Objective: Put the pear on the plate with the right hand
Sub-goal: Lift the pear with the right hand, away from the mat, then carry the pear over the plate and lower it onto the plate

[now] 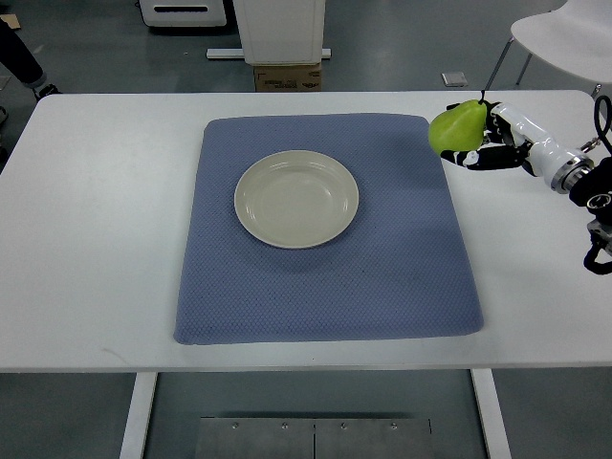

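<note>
A green pear is gripped by the right robot hand beside the blue mat. The round beige plate is seen apart, on the mat.

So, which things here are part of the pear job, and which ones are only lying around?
Belong to the job:
- pear, held in the right hand
- plate, nothing on it yet

Just there:
- blue mat under the plate
- white table
- cardboard box and white chair beyond the table
</note>
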`<action>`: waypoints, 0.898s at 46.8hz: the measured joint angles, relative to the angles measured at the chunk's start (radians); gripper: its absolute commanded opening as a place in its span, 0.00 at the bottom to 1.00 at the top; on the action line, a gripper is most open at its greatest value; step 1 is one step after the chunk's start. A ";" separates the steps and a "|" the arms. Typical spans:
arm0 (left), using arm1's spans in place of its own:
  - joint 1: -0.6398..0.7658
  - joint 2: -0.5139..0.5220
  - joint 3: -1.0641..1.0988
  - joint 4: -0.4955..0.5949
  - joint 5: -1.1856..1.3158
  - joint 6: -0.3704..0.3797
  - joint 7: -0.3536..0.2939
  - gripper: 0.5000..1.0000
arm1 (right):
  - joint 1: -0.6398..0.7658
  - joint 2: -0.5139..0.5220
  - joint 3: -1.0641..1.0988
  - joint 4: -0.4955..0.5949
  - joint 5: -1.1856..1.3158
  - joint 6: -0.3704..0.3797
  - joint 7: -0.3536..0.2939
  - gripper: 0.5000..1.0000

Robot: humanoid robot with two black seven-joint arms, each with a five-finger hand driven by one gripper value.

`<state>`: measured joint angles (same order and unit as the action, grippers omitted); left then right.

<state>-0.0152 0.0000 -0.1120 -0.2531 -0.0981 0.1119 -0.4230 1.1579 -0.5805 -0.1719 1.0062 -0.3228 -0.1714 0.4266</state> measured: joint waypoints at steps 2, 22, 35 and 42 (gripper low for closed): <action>0.000 0.000 0.000 0.000 0.000 0.000 0.000 1.00 | 0.012 0.006 -0.001 0.001 0.000 0.001 -0.001 0.00; 0.000 0.000 0.000 0.001 0.000 0.000 0.000 1.00 | 0.074 0.218 -0.003 -0.005 0.001 -0.002 -0.029 0.00; 0.000 0.000 0.000 0.000 0.000 0.000 0.000 1.00 | 0.073 0.401 -0.010 -0.051 -0.002 -0.018 -0.059 0.00; 0.000 0.000 0.000 0.000 0.000 0.000 0.000 1.00 | 0.060 0.484 -0.026 -0.128 -0.006 -0.019 -0.075 0.00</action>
<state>-0.0153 0.0000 -0.1120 -0.2532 -0.0982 0.1119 -0.4233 1.2174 -0.0969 -0.1982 0.8782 -0.3292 -0.1906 0.3516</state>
